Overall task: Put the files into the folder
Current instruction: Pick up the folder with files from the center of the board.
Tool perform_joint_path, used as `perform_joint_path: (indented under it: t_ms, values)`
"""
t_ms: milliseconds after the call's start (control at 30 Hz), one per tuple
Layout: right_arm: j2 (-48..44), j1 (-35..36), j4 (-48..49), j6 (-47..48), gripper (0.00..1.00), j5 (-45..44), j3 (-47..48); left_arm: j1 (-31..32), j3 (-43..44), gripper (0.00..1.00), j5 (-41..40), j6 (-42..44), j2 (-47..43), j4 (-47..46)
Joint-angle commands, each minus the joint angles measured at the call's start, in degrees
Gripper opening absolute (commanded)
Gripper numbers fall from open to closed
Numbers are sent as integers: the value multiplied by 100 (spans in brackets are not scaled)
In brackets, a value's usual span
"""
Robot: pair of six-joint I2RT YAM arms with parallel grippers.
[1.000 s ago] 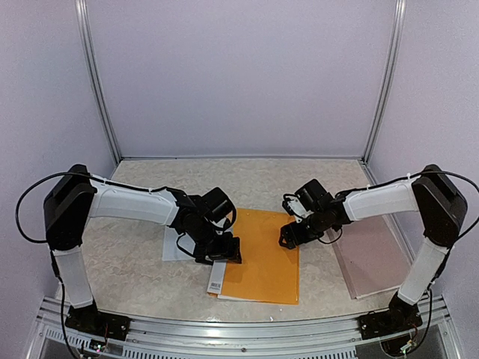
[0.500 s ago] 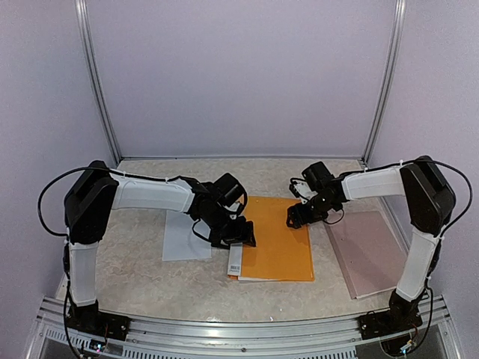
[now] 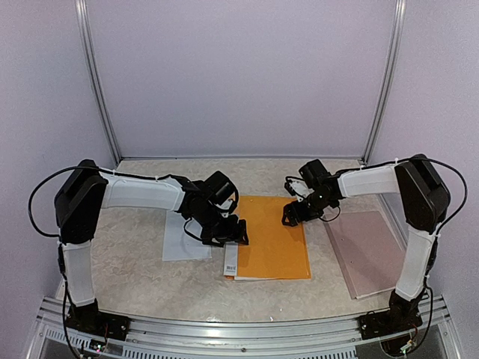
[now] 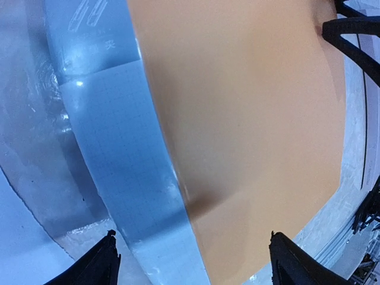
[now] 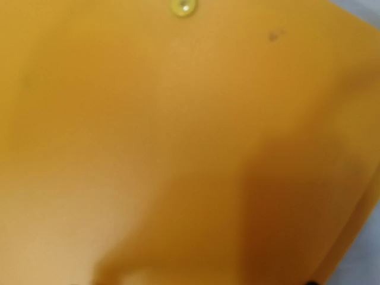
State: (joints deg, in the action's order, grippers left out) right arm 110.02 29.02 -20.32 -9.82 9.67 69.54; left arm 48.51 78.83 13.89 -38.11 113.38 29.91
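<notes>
The orange-yellow folder (image 3: 271,238) lies closed and flat on the table, its white spine strip (image 3: 231,260) along its left side. A white sheet of the files (image 3: 182,241) lies just left of it. My left gripper (image 3: 232,233) hovers low over the spine edge. In the left wrist view its jaws (image 4: 193,270) stand wide open, straddling the strip (image 4: 124,166) and the orange cover (image 4: 249,119). My right gripper (image 3: 293,215) sits at the folder's far right corner. Its wrist view is filled by the blurred orange cover (image 5: 178,148), with nothing seen between the jaws.
A pinkish-brown flat board (image 3: 370,250) lies to the right of the folder, under my right forearm. Grey walls with metal posts (image 3: 99,97) enclose the table on three sides. A metal rail (image 3: 224,329) runs along the near edge.
The folder has slid away from the near edge and to the right, and now lies straighter. Both grippers moved with it. The left jaws have opened slightly wider.
</notes>
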Motion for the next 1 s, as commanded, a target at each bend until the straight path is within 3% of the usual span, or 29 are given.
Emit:
perform_joint_path:
  t_ms: [0,200,733,967]
  values:
    - [-144,-120,137,-34,76,609,-34,62,-293,84,-88,262,-427,-225]
    - [-149,-161,427,-365,74,805,-200,91,-350,83,-29,146,-306,-363]
    - [-943,-294,2455,-2186,60,2115,-1298,167,-648,82,62,-56,-136,-752]
    - [-1451,-286,2621,-2518,53,2382,-1298,168,-735,84,24,-18,-412,-725]
